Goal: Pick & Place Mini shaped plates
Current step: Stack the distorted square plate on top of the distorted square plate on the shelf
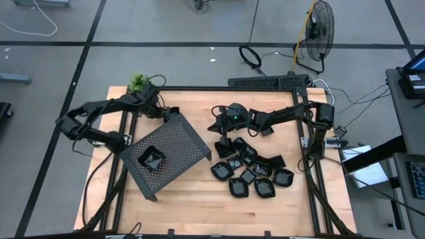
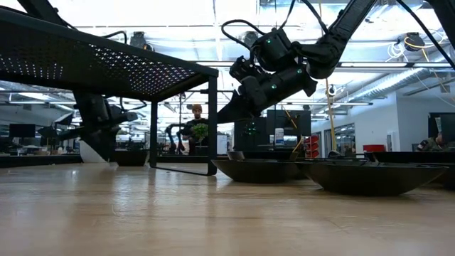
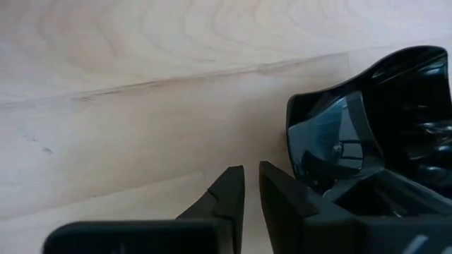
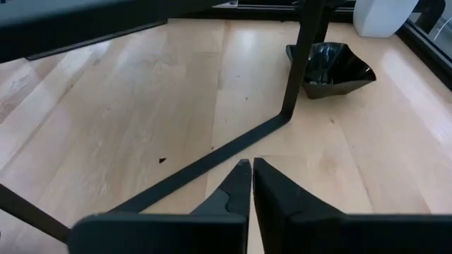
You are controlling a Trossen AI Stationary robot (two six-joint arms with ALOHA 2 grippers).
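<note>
Several glossy black mini plates (image 1: 252, 169) lie clustered on the table's right half and show as low bowls in the low view (image 2: 370, 174). One plate (image 1: 151, 159) sits on top of the raised perforated tray (image 1: 174, 143). Another plate (image 3: 367, 120) (image 4: 328, 67) rests on the wood near the far left corner. My left gripper (image 3: 251, 180) (image 1: 163, 109) is slightly open right beside it. My right gripper (image 4: 251, 173) (image 1: 222, 125) is shut and hangs above the table between tray and cluster, angled down (image 2: 231, 110). My left gripper's fingers stand slightly apart next to the rim (image 3: 300, 152) of the far-left plate, which lies flat on the table. Whether a finger touches that rim, I cannot tell.
The tray stands on thin legs (image 4: 304, 63), with a foot bar (image 4: 212, 159) running along the wood just ahead of my right gripper. A green plant (image 1: 138, 81) sits at the far left corner. Bare wood (image 1: 199, 192) lies along the near edge.
</note>
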